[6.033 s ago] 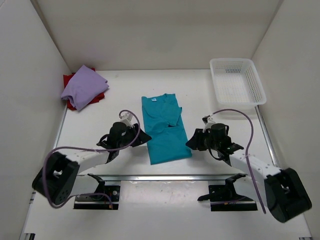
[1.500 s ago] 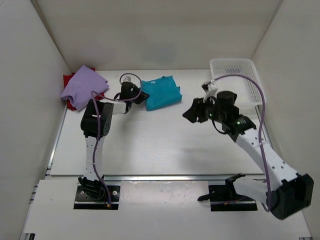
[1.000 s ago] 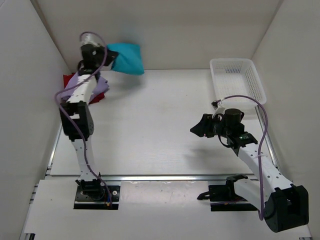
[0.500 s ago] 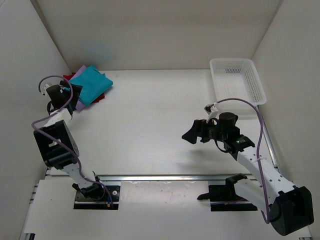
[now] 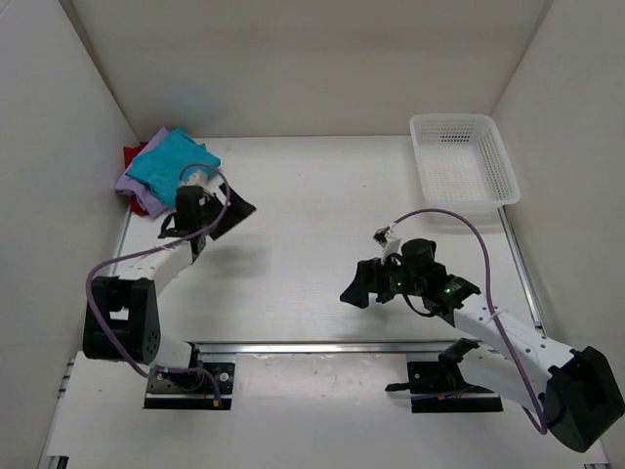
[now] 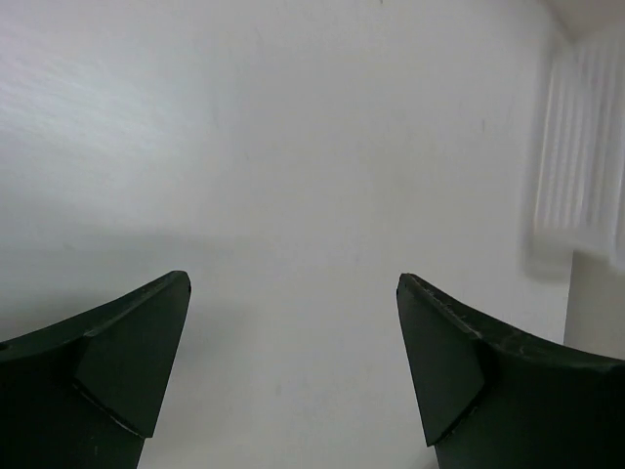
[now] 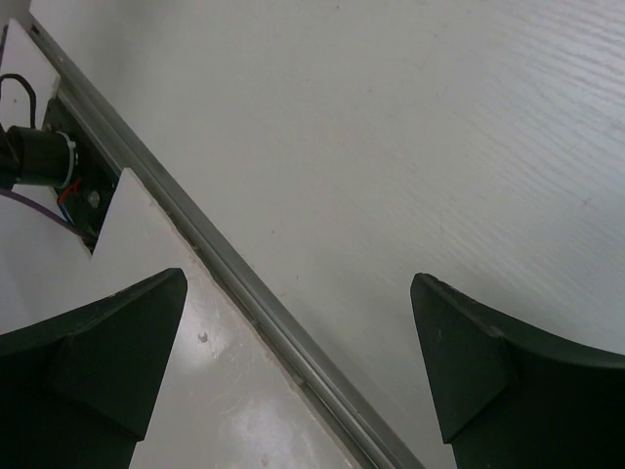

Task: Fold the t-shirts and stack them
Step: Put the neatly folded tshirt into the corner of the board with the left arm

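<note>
Now the job looks just about done. All three shirts sit in one pile in the far left corner of the counter point(image 5: 322, 225). The teal shirt point(image 5: 168, 166) lies folded on top, the purple shirt point(image 5: 137, 191) peeks out under it, and only a small bit of the red shirt point(image 5: 130, 153) shows at the bottom. The pile is a little messy at the edges, so a tidy-up may be all that is left. No other shirt shows anywhere. The left gripper point(image 5: 234, 213) hangs just beside the pile, spread wide, with nothing in it. The right gripper point(image 5: 356, 285) is well apart from the pile, low over the near side, also spread wide and holding nothing. The counter is white and flat, with faint lines like wood grain. A thin metal rail point(image 5: 322, 346) runs along its near edge. Plain white walls stand at the back and on both sides. A white basket point(image 5: 498, 186) with little holes sits in the far right corner, and it looks empty.
</note>
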`<state>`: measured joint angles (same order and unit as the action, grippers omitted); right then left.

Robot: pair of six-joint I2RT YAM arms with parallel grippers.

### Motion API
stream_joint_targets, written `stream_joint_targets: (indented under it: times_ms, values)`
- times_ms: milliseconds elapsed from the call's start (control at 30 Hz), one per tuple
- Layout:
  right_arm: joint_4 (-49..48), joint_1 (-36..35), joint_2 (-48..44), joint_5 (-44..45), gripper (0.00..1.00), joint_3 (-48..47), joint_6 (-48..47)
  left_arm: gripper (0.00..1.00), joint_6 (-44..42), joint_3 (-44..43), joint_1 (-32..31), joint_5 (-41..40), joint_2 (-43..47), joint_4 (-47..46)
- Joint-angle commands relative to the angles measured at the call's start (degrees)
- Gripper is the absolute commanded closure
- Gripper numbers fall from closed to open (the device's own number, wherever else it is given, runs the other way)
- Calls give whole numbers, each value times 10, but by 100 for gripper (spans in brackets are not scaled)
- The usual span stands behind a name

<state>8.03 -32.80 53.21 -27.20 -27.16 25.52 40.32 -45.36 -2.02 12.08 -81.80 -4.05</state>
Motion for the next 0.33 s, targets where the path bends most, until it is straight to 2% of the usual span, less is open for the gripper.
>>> stream_joint_targets:
  times_ms: [0, 167, 300]
  values:
    - [-27, -25, 0, 29, 1, 14, 6, 1, -48, 33, -53, 37, 51, 41]
    - [-42, -7, -28, 15, 1, 41, 12, 2, -75, 71, -93, 25, 115, 70]
    - [-47, 5, -36, 8, 1, 45, 7, 1, -85, 95, -95, 13, 145, 78]
